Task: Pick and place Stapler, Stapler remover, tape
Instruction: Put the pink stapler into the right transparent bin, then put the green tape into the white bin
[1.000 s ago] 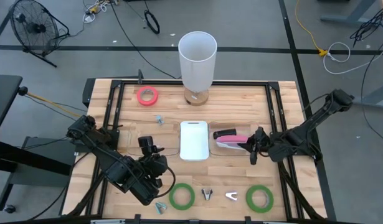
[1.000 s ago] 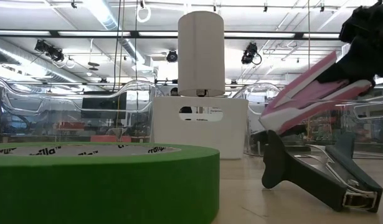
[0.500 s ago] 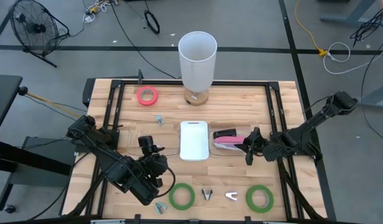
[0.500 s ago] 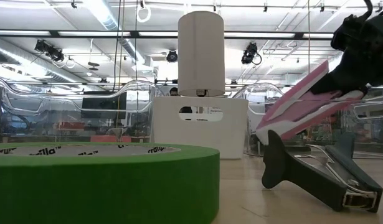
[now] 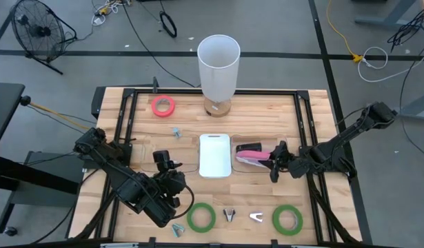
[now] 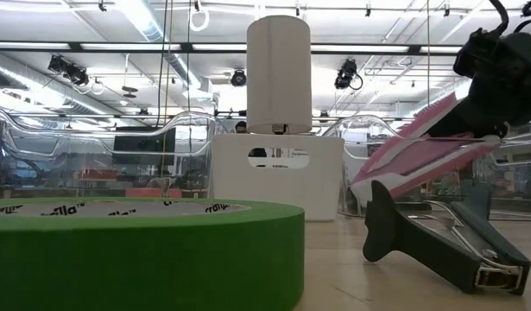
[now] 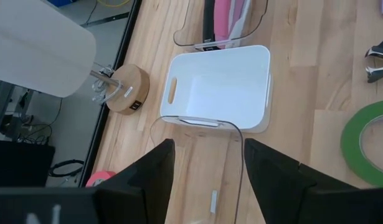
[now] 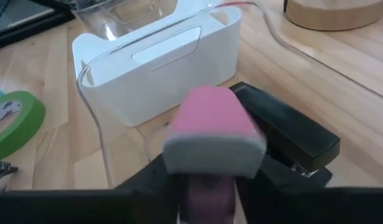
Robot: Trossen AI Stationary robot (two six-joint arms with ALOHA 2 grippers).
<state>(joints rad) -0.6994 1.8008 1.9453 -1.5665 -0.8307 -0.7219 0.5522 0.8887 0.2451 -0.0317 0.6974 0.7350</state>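
The stapler (image 5: 253, 155), pink and white with a separate black one beside it, is seen just right of a white bin (image 5: 215, 155) at the middle of the wooden table (image 5: 315, 124). The pink stapler is raised at an angle in the low view, and the rear end is pinched between the fingers of the right gripper (image 5: 275, 160), which reaches in from the table's right side. In the right wrist view the pink stapler (image 8: 213, 127) is seen between that arm's dark fingers, with the black one (image 8: 284, 134) lying beside the bin. The left gripper (image 5: 163, 164) is held over the table's left front area with its fingers (image 7: 147, 180) spread and nothing between them. A pinkish red tape roll (image 5: 163, 106) lies at the back left. Two green tape rolls (image 5: 201, 218) (image 5: 286, 219) lie along the front edge, well apart. Between them two small staple removers (image 5: 229, 215) (image 5: 256, 218) are seen. A tall white cylinder (image 5: 218, 67) on a round wooden foot stands at the back centre, behind the bin.
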